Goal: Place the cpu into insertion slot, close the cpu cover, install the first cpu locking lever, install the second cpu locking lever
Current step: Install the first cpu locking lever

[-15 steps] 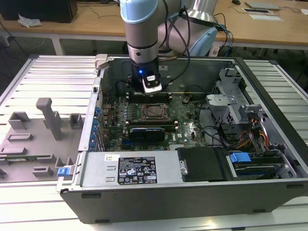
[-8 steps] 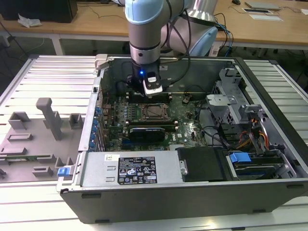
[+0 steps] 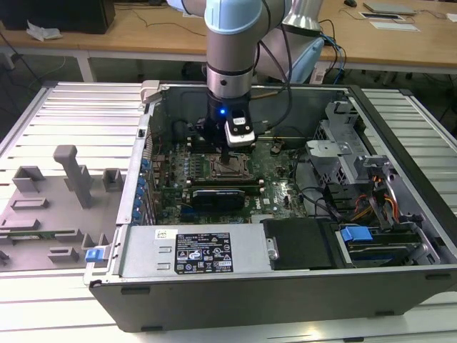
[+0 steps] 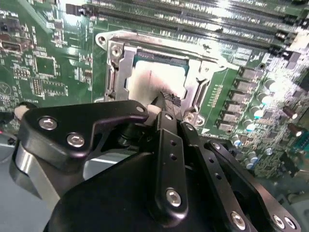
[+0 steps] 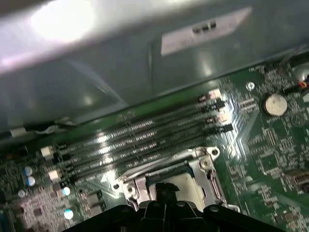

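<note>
While poised over flat silvery-grey square cpu (image 4: 145, 82), centre frame, with closed, empty black gripper (image 4: 168, 100): judged light, stiff, fragile; hold by edges.

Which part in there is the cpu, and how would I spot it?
Inside the open computer case, find the green motherboard, right under the gripper. Beside the long black memory slots lies a silvery square frame, the cpu cover. The cpu is the flat pale-grey metal square showing through its window, plain and smooth amid busy circuitry.
</note>
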`<state>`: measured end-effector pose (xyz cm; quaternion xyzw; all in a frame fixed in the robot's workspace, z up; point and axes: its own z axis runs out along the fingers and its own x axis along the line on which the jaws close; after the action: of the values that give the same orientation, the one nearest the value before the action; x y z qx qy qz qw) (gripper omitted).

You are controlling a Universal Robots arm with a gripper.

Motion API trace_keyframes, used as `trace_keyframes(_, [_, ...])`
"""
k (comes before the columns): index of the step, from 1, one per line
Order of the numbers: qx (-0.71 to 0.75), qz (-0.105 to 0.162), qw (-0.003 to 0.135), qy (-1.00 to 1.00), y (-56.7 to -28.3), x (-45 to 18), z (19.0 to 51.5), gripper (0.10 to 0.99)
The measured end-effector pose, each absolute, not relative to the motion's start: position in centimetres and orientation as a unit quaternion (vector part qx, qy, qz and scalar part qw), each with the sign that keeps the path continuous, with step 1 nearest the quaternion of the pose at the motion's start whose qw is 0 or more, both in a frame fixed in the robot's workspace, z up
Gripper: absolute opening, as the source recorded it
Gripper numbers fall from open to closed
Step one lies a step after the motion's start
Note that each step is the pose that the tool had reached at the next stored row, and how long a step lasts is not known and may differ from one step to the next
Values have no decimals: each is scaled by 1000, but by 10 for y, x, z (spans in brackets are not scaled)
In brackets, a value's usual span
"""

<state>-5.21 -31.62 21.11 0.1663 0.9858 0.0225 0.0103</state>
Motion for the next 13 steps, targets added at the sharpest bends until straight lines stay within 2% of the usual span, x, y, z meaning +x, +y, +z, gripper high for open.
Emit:
trace_keyframes(4, [163, 21, 14, 986, -316, -54, 211, 106])
trace_keyframes(7, [160, 22, 34, 986, -316, -55, 211, 106])
trace_keyframes(9, [158, 22, 43, 986, -316, -56, 211, 106])
trace_keyframes(13, [155, 19, 44, 987, -317, -56, 214, 106])
